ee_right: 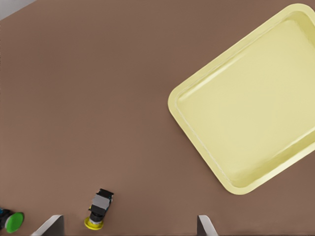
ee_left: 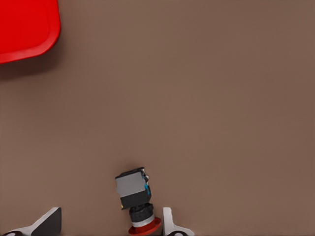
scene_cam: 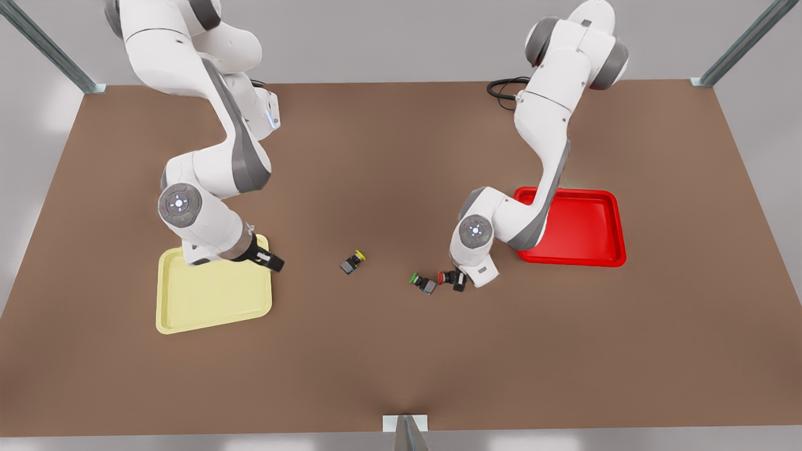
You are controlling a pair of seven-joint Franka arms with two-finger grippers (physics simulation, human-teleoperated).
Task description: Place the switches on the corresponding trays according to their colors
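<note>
The red switch (scene_cam: 446, 277) lies on its side on the table, its cap pointing to the front view's left. My left gripper (scene_cam: 460, 279) is low over it, just off the red tray (scene_cam: 589, 228). In the left wrist view the red switch (ee_left: 134, 191) sits between the open fingers (ee_left: 170, 223), close to one of them, with the left gripper (ee_left: 109, 226) not closed on it. The yellow switch (scene_cam: 353, 262) lies mid-table. My right gripper (scene_cam: 269, 259) hangs open and holds nothing above a corner of the yellow tray (scene_cam: 213, 300). The right wrist view shows the yellow switch (ee_right: 98, 209), the yellow tray (ee_right: 256, 108) and the right gripper (ee_right: 129, 227).
A green-capped switch (scene_cam: 423, 282) lies right beside the red one, on the side toward the front view's left; the green-capped switch (ee_right: 11, 221) also shows in the right wrist view. A black cable (scene_cam: 504, 88) loops at the far edge of the table. Bare brown table surrounds the yellow switch.
</note>
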